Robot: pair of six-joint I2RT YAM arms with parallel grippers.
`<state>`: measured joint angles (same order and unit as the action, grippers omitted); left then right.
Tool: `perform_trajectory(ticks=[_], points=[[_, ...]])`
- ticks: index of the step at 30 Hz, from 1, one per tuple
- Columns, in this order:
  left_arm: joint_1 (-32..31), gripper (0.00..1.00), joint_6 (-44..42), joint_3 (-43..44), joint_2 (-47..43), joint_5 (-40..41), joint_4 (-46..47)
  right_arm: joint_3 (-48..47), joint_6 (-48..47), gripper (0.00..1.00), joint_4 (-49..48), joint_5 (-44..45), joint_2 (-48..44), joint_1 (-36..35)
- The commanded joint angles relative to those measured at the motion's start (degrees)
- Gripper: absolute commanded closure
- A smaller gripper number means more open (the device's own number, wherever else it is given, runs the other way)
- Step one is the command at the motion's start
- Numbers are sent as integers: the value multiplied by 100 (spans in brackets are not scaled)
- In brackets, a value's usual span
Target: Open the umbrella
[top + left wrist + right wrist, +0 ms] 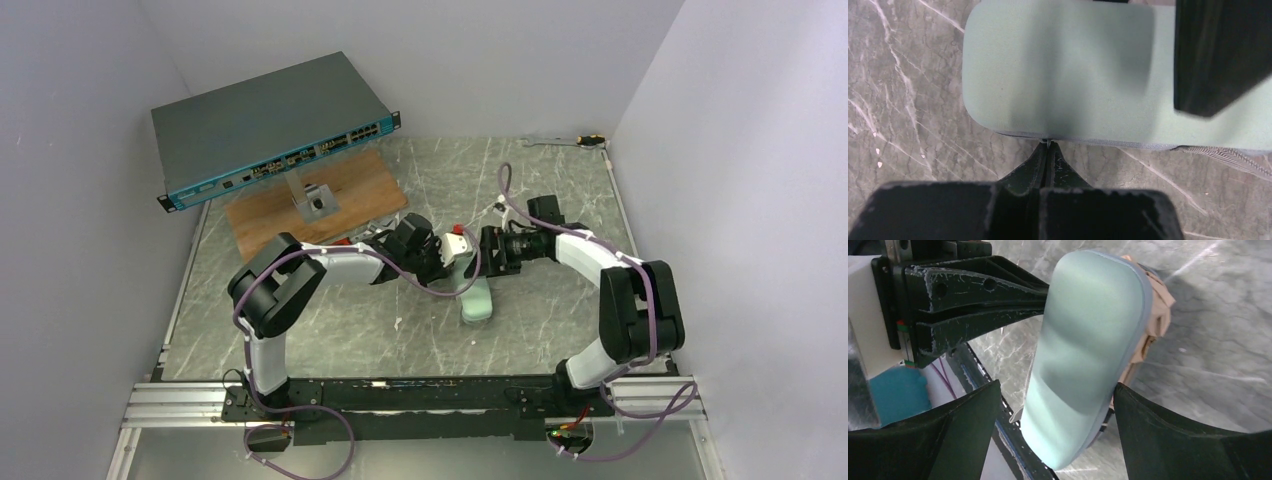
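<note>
Two hands: left hand (pixel 1048 150) pinches the pale mint fabric sleeve (pixel 1058 70) as anchor; right hand (pixel 1055 390), at 3 o'clock, gapes wide around it, probably to unsheathe the tan fabric umbrella (pixel 1155 305).

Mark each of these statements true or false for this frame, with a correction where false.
1. The left gripper is shut on the edge of the mint sleeve. True.
2. The right gripper is clamped on the sleeve. False: its fingers stand open on either side of it.
3. Tan fabric of the umbrella shows beside the sleeve. True.
4. The umbrella's canopy is spread open. False: it is folded and mostly hidden by the sleeve.
</note>
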<state>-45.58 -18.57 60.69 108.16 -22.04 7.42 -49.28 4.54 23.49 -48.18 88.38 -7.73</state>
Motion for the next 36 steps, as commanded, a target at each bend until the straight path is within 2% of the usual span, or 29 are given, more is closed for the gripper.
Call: perform_trajectory(ticks=[1,3,5,7,9,10,17,25,26,28,29,32,33,36], points=[[-41,100,-66,109,-120,-347,175,24,428,19,-546,-78,206,-218],[-51,100,-43,101,-124,-364,201,-64,466,27,-565,-49,387,-227],[-83,100,-69,88,-155,-365,232,-147,523,41,-585,6,517,-222],[-149,100,-98,56,-208,-386,231,-145,714,66,-707,228,577,-225],[-249,100,-93,46,-258,-453,141,-96,946,95,-809,409,651,-220],[-326,100,-90,31,-292,-485,75,-81,1007,100,-863,430,686,-217],[-922,100,189,-482,-612,-532,155,327,1611,100,-1525,1003,428,-26],[-1287,100,402,-895,-946,-673,230,304,1527,100,-1533,1028,272,185],[-1238,90,394,-837,-958,-680,85,263,1434,100,-1464,925,249,191],[-1032,57,443,-744,-1033,-834,-164,134,1265,100,-1226,544,190,185],[-882,48,541,-756,-1120,-852,-203,46,1135,99,-1081,402,158,173],[-386,35,770,-898,-1471,-995,-280,-253,835,60,-580,25,125,130],[-242,33,821,-989,-1608,-996,-301,-330,741,54,-442,-34,110,105],[50,28,817,-1373,-2055,-1055,-258,-426,596,52,-255,-216,25,31]])
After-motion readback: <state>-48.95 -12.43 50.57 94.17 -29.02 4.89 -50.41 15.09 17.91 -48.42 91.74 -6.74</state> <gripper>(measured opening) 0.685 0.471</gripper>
